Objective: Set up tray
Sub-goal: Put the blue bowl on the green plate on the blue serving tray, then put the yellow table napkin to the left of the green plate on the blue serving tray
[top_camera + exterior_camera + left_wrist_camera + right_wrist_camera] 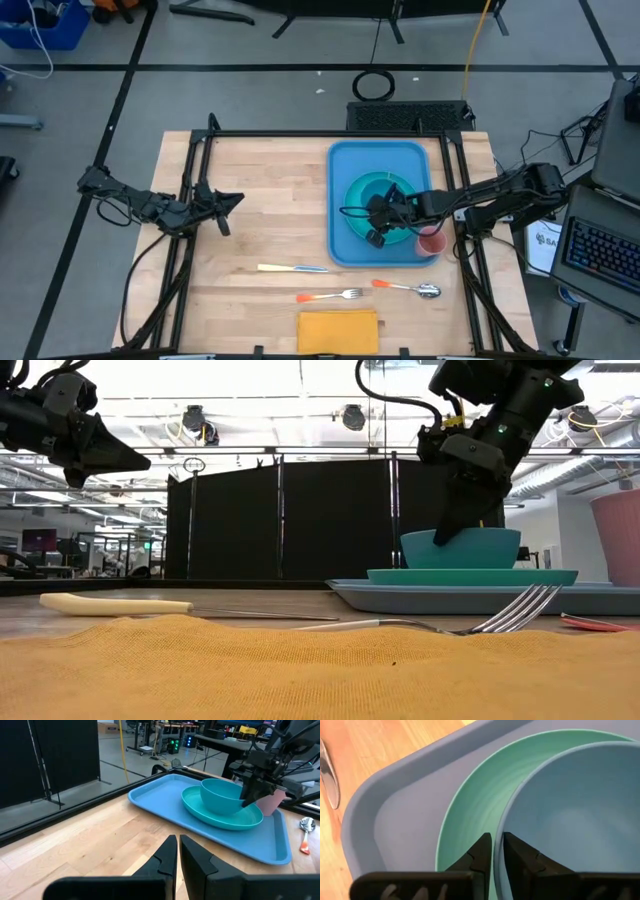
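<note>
Tray (pixel 345 165) work centres on the right gripper (pixel 493 851), whose two dark fingers pinch the thin rim of a smooth turquoise bowl (pixel 222 796), one finger inside and one outside. That bowl sits on a round teal plate (pixel 195 805), which lies on the flat blue plastic tray with rounded corners at the table's right half. A pink cup (pixel 431 241) stands in the tray's near corner. The low view shows a fork's tines (pixel 520 608) above the rough orange napkin (pixel 300 670). The left gripper (pixel 178 851), fingers pressed together, hovers over bare wood at the left.
</note>
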You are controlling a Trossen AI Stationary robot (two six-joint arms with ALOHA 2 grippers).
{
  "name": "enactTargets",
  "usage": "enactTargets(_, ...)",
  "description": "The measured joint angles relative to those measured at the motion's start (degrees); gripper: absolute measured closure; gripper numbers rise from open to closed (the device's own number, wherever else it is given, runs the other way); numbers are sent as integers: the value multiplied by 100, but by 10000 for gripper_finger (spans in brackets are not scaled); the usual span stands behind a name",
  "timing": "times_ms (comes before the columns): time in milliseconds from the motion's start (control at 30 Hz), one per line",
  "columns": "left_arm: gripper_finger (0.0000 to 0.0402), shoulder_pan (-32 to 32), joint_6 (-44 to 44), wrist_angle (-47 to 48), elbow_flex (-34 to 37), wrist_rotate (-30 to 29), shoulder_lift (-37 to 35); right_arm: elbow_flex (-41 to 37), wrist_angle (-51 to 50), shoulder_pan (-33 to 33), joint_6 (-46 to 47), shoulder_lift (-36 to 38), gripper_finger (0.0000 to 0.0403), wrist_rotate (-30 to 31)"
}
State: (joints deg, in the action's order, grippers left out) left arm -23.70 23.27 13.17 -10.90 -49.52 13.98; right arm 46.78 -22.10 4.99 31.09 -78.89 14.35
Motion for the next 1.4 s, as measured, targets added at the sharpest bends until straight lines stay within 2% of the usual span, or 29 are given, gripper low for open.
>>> enactTargets(300, 378, 0, -4, 5, 0, 2, 0, 0, 47, 0, -59, 93, 336, -8)
enactTargets(733, 378, 0, -2, 24, 2, 2, 0, 0, 303, 38, -422, 912, 316, -93)
enactTargets(867, 378, 0, -4, 27, 2, 2, 0, 2, 765, 187, -655, 994, 316, -103)
enactTargets(1033, 378, 0, -4, 34, 2, 4, 0, 4, 2339, 374, -232, 990, 316, -128)
enactTargets(1167, 378, 0, 0, 33, 2, 1, 0, 7, 3254, 528, -966, 989, 316, -570)
enactTargets(1267, 378, 0, -67, 33, 2, 4, 0, 7, 3552, 599, -1093, 1027, 316, -550)
enactTargets(1400, 378, 0, -183, 7, 2, 11, 0, 7, 3480, 601, -1123, 1019, 316, -551)
